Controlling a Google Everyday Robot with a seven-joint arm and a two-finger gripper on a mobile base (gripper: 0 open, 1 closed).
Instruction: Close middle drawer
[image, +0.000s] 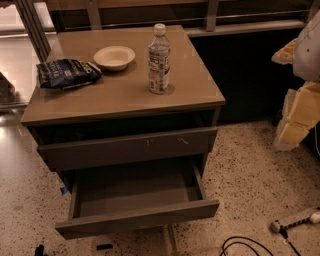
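The middle drawer is pulled far out of the grey-brown cabinet. Its plain flat front faces me low in the view, and its smooth grey tray interior holds nothing. Above it, the taller drawer front with pale scratch marks stands slightly out from the cabinet. My gripper hangs at the right edge of the view on the white and pale yellow arm. It is well to the right of the cabinet, touches nothing and is above the floor.
On the cabinet top stand a clear water bottle, a white bowl and a dark blue snack bag. A grey-white device with black cables lies on the speckled floor at the lower right. A dark wall and railing run behind.
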